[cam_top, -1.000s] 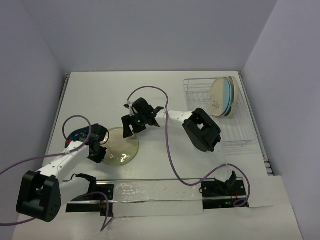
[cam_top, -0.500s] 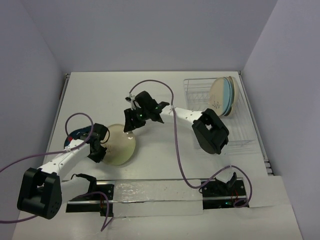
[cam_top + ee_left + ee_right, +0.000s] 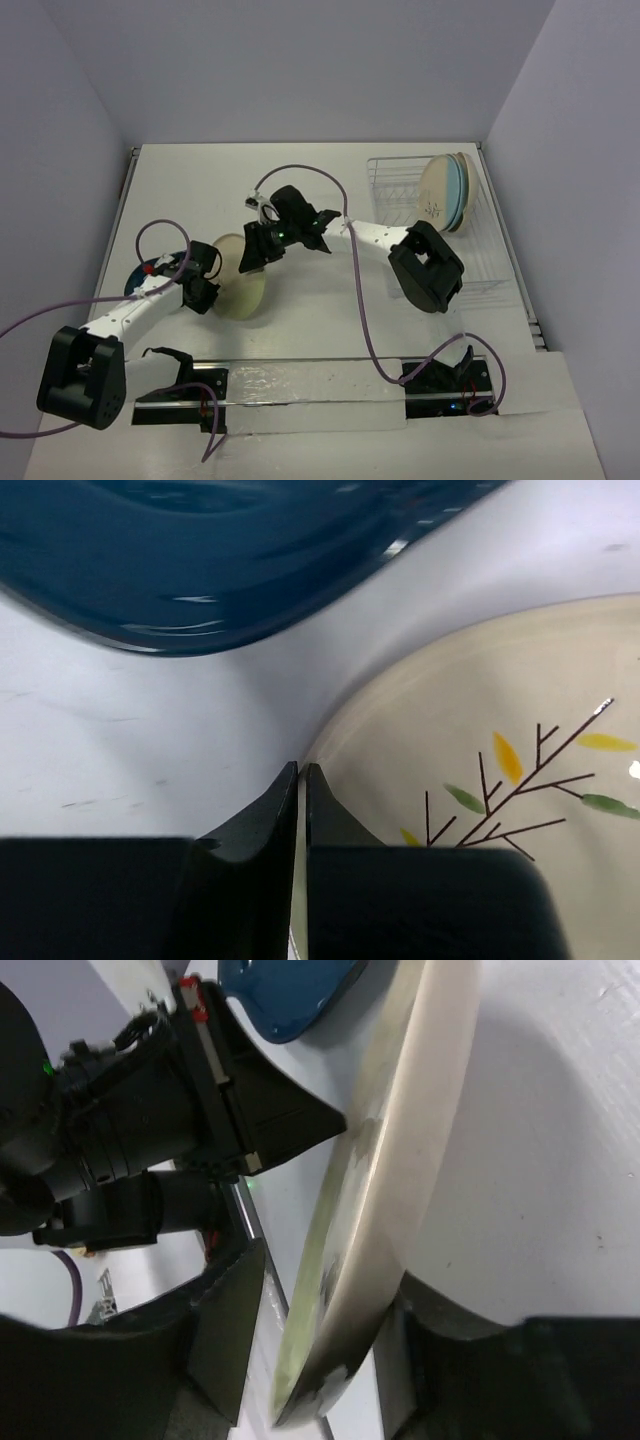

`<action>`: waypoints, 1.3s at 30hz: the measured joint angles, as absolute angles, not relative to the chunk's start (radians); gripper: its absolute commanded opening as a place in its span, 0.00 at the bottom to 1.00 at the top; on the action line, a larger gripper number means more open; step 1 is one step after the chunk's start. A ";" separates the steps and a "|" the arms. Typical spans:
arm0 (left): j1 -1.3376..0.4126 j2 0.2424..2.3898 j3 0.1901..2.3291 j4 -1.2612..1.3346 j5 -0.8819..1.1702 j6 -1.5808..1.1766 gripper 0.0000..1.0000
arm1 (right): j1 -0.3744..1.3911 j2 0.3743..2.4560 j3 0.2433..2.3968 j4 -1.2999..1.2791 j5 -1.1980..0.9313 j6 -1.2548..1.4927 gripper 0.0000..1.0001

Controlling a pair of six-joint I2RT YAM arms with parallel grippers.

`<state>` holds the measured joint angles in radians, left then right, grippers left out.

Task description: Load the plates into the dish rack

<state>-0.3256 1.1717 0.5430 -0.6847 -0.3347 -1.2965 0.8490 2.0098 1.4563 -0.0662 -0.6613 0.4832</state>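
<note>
Left gripper (image 3: 212, 290) is pinched almost shut on the near-left rim of the sprig plate (image 3: 243, 288), which is tipped up on edge left of centre. The blue plate (image 3: 220, 570) lies flat close by on its left. Right gripper (image 3: 250, 256) is part open, jaws straddling the sprig plate's far rim, can't tell if clamped; three plates (image 3: 442, 195) stand in the rack (image 3: 400, 185) far right.
</note>
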 measured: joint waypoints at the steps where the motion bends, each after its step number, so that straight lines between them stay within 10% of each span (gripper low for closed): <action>1: -0.326 1.176 0.542 -0.662 -0.327 -1.297 0.00 | 0.853 2.012 1.454 -0.065 -0.666 0.486 0.38; 8: -0.327 1.148 0.531 -0.633 -0.316 -1.295 0.06 | 0.859 2.011 1.437 -0.062 -0.550 0.481 0.00; 11: -0.331 1.108 0.516 -0.632 -0.311 -1.294 0.59 | 0.857 1.996 1.420 -0.066 -0.513 0.485 0.00; 15: -0.344 0.989 0.519 -0.624 -0.315 -1.278 0.98 | 0.862 1.947 1.414 -0.097 -0.435 0.428 0.00; 25: -0.352 0.739 0.626 -0.549 -0.423 -1.220 0.99 | 0.671 1.748 1.559 -0.270 -0.245 0.207 0.00; 39: -0.352 0.946 0.739 -0.494 -0.544 -1.114 0.99 | 0.192 1.600 1.785 -0.442 0.069 -0.073 0.00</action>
<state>-0.3523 0.9456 0.7387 -0.4941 -0.5444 -1.1135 0.1922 1.5996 1.7855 -0.4424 0.0694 -0.0731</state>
